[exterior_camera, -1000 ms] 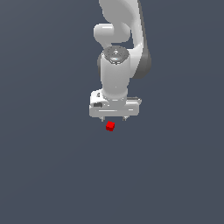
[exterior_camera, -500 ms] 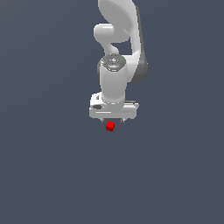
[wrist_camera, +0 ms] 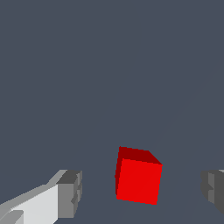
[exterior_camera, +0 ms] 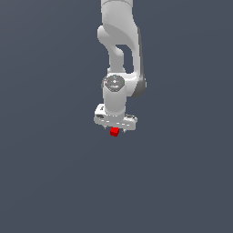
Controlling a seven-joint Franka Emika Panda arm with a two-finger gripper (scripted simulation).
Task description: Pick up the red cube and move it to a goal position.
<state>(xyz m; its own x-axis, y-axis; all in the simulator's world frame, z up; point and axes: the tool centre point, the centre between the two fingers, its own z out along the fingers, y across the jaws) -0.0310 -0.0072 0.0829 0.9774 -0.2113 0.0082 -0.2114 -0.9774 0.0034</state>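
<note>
The red cube [exterior_camera: 114, 132] rests on the dark grey floor, a small bright block with plain faces. My white gripper [exterior_camera: 115, 127] hangs straight down over it, the hand's bar just above the cube's top. In the wrist view the red cube [wrist_camera: 138, 179] lies between the two grey fingertips [wrist_camera: 70, 192], with a gap on each side and a wider one toward the far finger [wrist_camera: 213, 186]. The gripper [wrist_camera: 142, 190] is open and touches nothing. No goal marker shows in either view.
A plain dark grey floor [exterior_camera: 50, 182] spreads all around. The white arm [exterior_camera: 119, 54] rises above the hand toward the top of the exterior view.
The hand has sunk a little closer over the cube, and the arm's upper links have shifted downward in the exterior view. The cube has stayed put.
</note>
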